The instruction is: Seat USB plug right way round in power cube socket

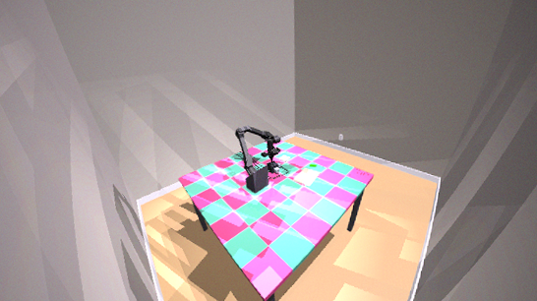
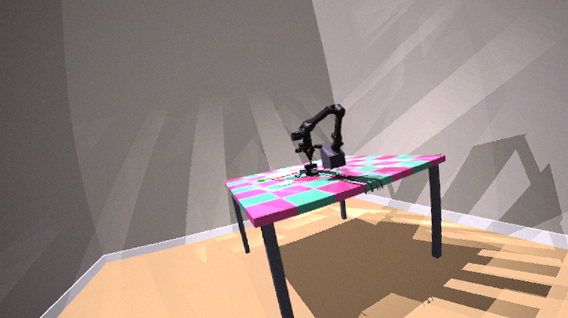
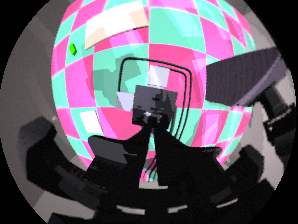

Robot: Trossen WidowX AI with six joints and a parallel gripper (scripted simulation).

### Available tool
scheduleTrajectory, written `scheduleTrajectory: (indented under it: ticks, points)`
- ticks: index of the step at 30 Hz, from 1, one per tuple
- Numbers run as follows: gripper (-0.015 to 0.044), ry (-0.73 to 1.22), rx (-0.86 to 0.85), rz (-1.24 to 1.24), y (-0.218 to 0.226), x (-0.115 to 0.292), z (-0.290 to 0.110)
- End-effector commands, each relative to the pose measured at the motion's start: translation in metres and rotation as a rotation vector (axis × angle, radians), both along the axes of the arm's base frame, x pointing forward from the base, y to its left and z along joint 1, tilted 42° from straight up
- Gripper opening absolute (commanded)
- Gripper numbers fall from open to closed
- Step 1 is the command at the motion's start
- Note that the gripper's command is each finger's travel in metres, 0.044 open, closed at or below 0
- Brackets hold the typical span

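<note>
— Grey walls, orange floor, and a pink-and-teal checkered table point(image 2: 273, 211). What lies at your left?

— A small green marker point(image 3: 72, 48) and a pale patch point(image 3: 113, 28) on the squares, well apart from me.

— And the middle?

— My gripper point(image 3: 152, 124) points straight down, fingers nearly together, pinched on the USB plug point(image 3: 153, 117), which sits on top of the dark power cube point(image 3: 156, 102).

— To your right?

— Black cables point(image 2: 361, 178) trailing to the table edge, and my base point(image 1: 258, 179).

We see a glossy, smooth checkered top on the table point(image 1: 261, 229), with matt dark legs. The arm point(image 2: 322, 117) looks like matt black plastic.
</note>
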State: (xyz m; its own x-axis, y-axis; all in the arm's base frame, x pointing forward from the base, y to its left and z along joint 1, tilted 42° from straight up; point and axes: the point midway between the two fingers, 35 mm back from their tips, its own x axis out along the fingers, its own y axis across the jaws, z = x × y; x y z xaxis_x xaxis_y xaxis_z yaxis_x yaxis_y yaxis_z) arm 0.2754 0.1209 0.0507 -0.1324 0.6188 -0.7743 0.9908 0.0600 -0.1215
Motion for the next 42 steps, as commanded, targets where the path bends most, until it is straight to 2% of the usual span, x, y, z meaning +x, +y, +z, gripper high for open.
scheduleTrajectory:
  ticks: [1,39,42]
  points:
    - [0.0,0.002,0.0,-0.002,0.0015,0.0,-0.0015]
    - [0.0,0.002,0.0,-0.002,0.0021,-0.0001,-0.0022]
    - [0.0079,-0.001,0.0,-0.004,0.0001,0.0003,-0.0009]
